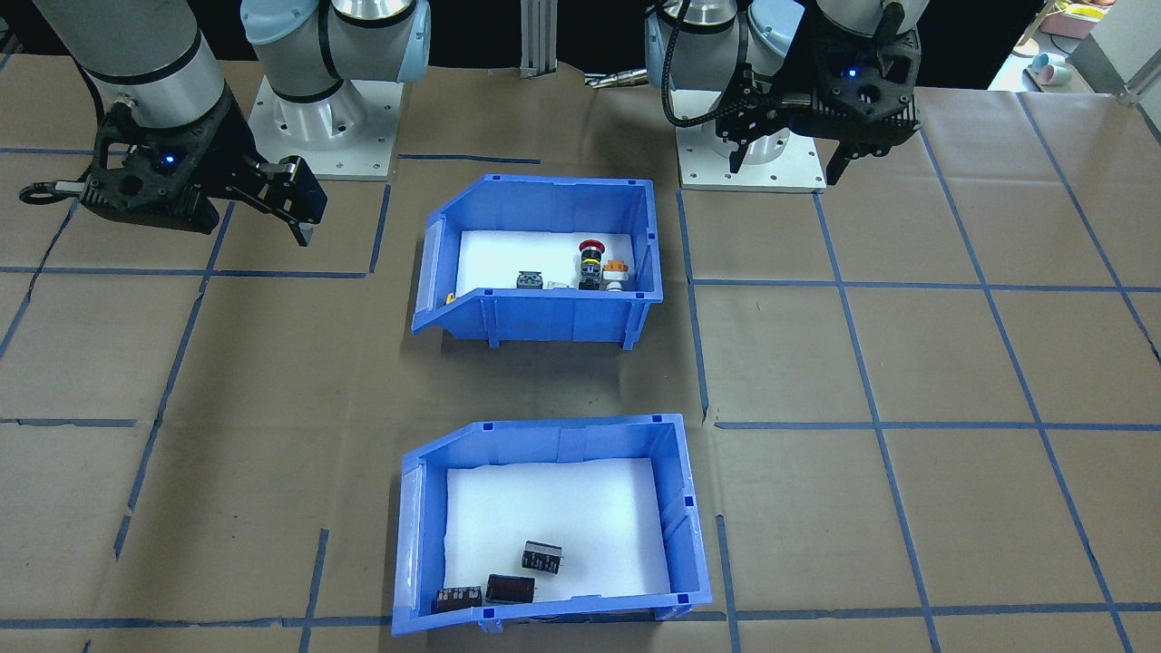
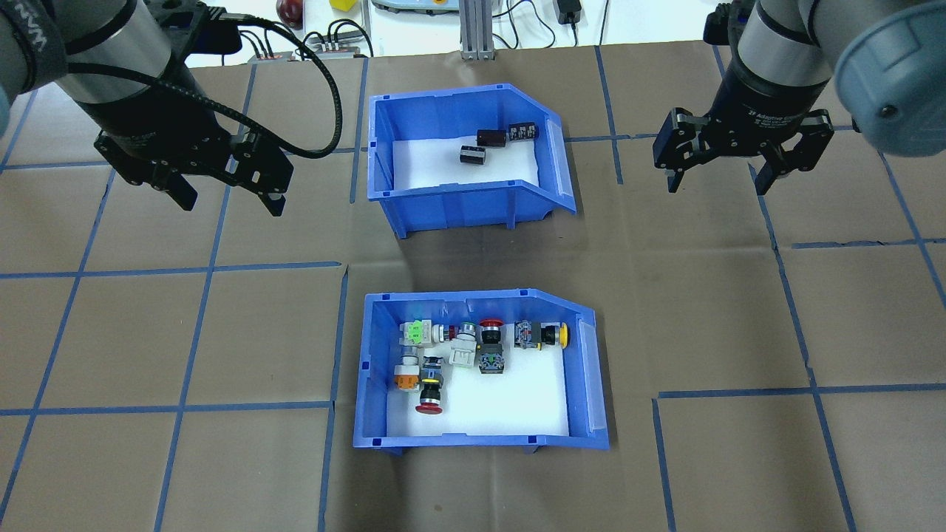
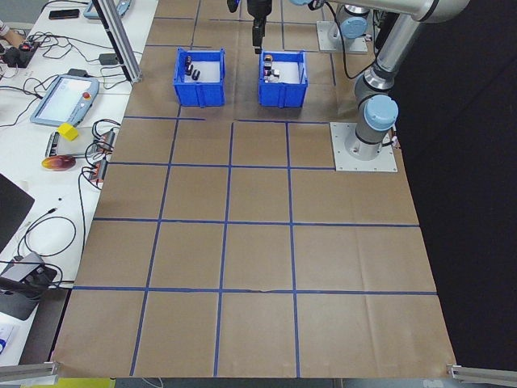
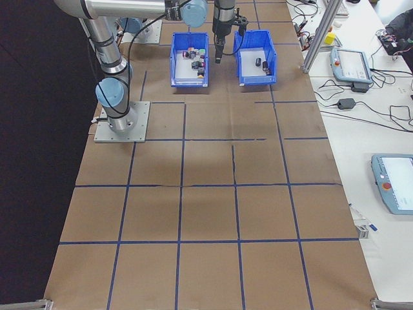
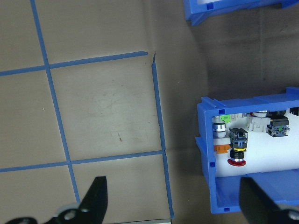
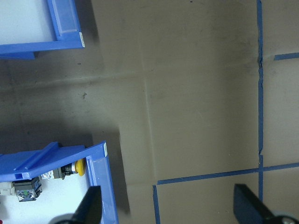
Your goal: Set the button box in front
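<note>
Button box (image 2: 480, 369) sits mid-table on the robot's side, other blue bin (image 2: 465, 155) beyond it toward far edge; left gripper (image 2: 225, 196) and right gripper (image 2: 717, 177) both spread, holding nothing, hovering apart.

Overhead camera sits behind the robot, looking forward and down; the front-facing one stares back from across the surface (image 2: 222, 473), steeply down, so sides flip. Both share the button box (image 2: 484, 442) and the second bin (image 2: 473, 199). Two end cameras look along the surface from afar. Wrist cameras hang close, each catching a button box edge.
</note>
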{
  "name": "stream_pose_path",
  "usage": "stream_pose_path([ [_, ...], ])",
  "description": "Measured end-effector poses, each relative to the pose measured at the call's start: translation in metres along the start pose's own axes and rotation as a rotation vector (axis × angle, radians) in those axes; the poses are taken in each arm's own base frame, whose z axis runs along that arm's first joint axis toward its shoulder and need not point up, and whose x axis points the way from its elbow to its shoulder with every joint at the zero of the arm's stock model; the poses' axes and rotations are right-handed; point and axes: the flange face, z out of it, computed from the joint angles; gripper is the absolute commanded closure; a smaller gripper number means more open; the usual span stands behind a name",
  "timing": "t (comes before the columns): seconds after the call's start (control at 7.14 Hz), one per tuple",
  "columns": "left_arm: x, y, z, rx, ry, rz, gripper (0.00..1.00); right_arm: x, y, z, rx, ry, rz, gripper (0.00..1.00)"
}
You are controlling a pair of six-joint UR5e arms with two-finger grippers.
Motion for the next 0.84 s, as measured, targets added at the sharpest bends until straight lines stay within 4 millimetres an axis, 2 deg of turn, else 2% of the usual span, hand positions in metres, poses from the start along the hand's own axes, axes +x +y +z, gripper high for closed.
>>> stream_pose_path([
  [0.56,0.0003,-0.0007,-0.0043,0.01,-0.009,-0.003,0.01,0.0002,0.0001,0.0,0.0,0.002,0.0,0.0],
  [0.84,0.0003,-0.0023,-0.001,0.007,-0.008,-0.065,0.01,0.0001,0.0011,0.0007,-0.008,0.003,-0.009,0.0],
])
